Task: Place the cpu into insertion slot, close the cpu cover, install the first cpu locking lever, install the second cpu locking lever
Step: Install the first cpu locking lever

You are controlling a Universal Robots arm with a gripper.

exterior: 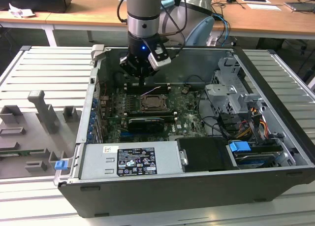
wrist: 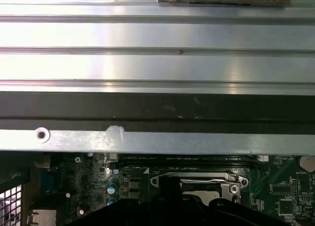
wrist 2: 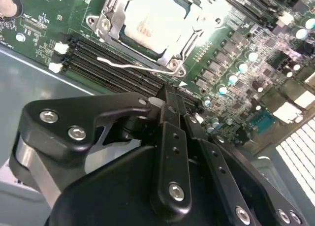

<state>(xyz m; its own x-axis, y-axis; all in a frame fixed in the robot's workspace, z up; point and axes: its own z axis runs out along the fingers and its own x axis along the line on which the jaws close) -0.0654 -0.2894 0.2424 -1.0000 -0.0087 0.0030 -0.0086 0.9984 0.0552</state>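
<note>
claw [wrist 2: 170,100] clenched on nothing, cpu [wrist 2: 150,19] seated beneath closed cpu cover [wrist 2: 110,19]

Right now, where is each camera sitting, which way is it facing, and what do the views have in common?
Exterior view: off the arm, looking down into the open computer case; the arm and gripper hang above the cpu.
Second wrist view: on the arm, looking past the gripper at the cpu under the cpu cover.
First wrist view: on the arm, facing the case wall, insertion slot beyond.
All three share the socket.
</note>
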